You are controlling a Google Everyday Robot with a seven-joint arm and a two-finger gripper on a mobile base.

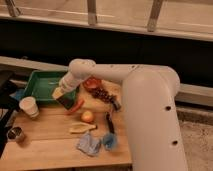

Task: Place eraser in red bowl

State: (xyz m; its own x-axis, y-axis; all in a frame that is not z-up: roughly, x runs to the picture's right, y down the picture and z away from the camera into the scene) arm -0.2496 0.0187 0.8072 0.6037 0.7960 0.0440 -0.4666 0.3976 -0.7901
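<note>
One small black block, the eraser [66, 103], is pinched in my tool [61, 96]. Its flat, matte sides are tilted, and it hangs at the front right corner of the green tray [40, 84], a shallow rectangular tray with a raised rim. My arm [107, 72], smooth, white and rounded, reaches in from the right to get there.

The red bowl [93, 83] is small and round, reddish-orange with a darker inside. It stands just behind and to the right of my tool, partly hidden under my arm, and the eraser is near it but not in it. A cluster of dark, bumpy grapes [102, 94] lies just in front of the bowl.

The tabletop [45, 147] is pale wood with a plank grain. On its left side stands a white paper cup [29, 106], and a small shiny metal cup [16, 134] sits nearer the front left edge. A slim red piece [76, 106] lies just below the eraser. Nearer the middle I see a round orange fruit [87, 116] and a crumpled blue cloth [90, 144].
</note>
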